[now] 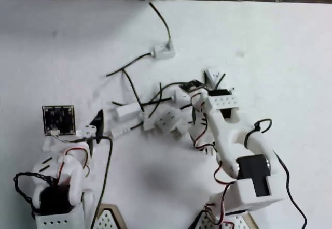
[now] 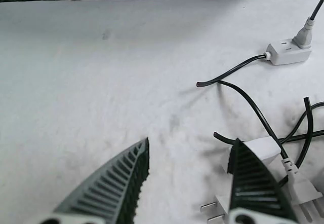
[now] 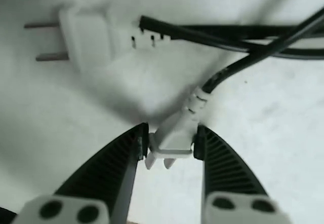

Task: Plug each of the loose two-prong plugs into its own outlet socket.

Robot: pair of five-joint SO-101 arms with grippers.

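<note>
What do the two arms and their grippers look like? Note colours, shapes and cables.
The left arm and right arm are white plastic with black motor blocks and red and black wires. The left gripper and right gripper have black, ribbed, tapering fingers on white bases.

the two-prong plugs and outlet sockets are coloured white, their cords black. the right gripper's fingers are ribbed in black; the table is covered in white.
</note>
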